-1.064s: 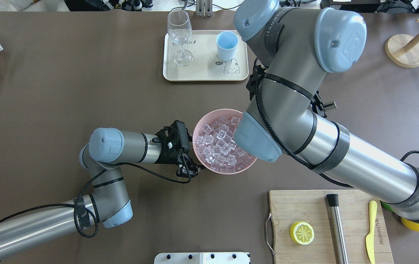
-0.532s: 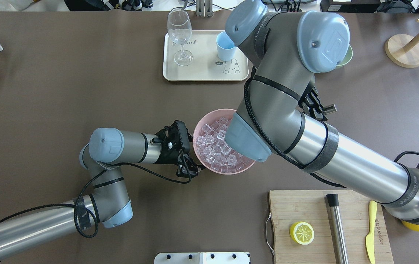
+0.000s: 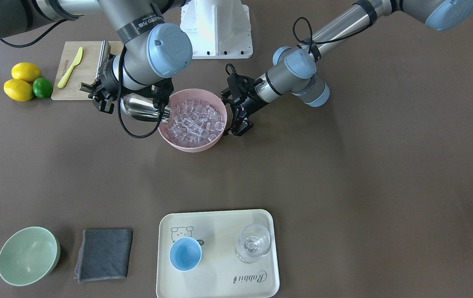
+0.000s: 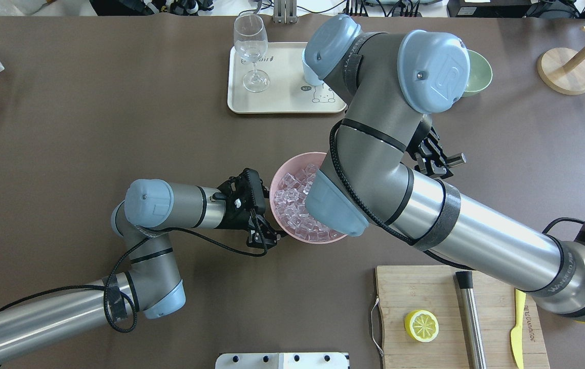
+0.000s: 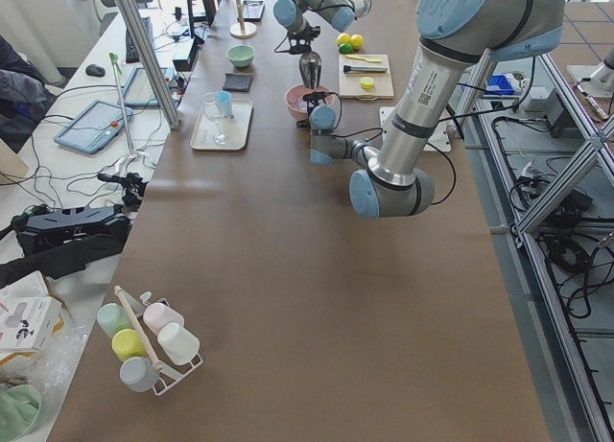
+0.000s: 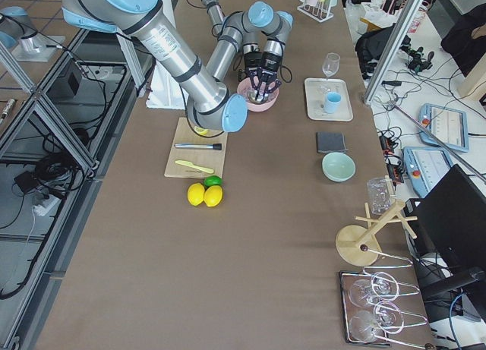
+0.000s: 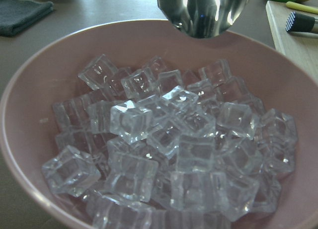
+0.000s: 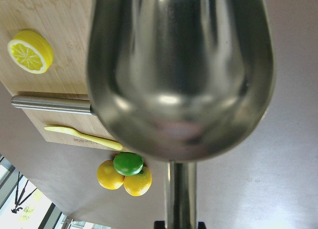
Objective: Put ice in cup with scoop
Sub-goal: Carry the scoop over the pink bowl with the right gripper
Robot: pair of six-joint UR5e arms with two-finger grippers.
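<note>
On a matte brown table, a shiny, deep-troughed steel scoop is clenched by its thin handle in the right gripper, mouth at the rim of a pink bowl heaped with glassy ice cubes. The left gripper is seen at that rim; its grip cannot be told. The light-blue cup is stood apart on a cream tray.

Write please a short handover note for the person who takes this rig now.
Right tool: shut on the scoop, its tip at the pink bowl's rim.
Left tool: at the bowl's opposite rim; grip unclear.
Ice: in the bowl. Cup: empty, on the tray.
Done: scoop in hand. Left: scoop ice, carry it, tip it into the cup.
</note>
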